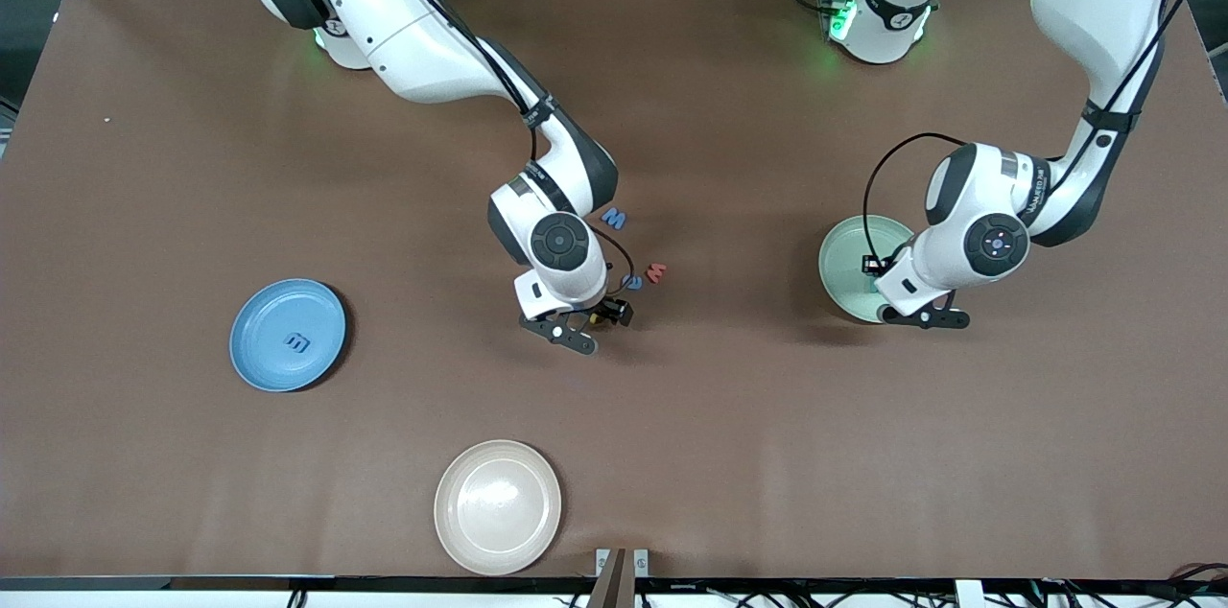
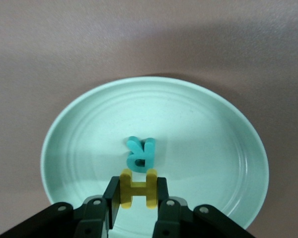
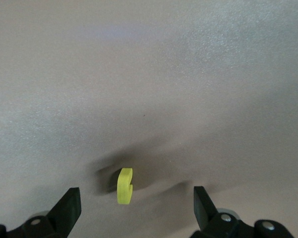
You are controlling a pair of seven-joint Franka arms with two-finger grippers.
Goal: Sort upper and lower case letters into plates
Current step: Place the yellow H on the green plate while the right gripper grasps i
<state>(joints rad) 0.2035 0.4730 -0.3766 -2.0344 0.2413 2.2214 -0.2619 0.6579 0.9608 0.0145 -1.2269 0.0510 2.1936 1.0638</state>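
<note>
Beige plate [image 1: 497, 506] lies nearest, idle; both hands busy at letters.
Left hand [image 2: 134, 198] pinches a yellow H [image 2: 137, 188] by its flat sides over the mint plate [image 2: 228, 134], a teal R [image 2: 140, 153] lying inside. Right hand [image 3: 134, 208] hangs wide open over a small yellow letter [image 3: 124, 185] on the tabletop [image 1: 192, 455]. We judge the foam light, soft, squashy: grip gently across the flat faces. Blue plate [image 1: 259, 368] carries one blue letter [image 1: 297, 342].
</note>
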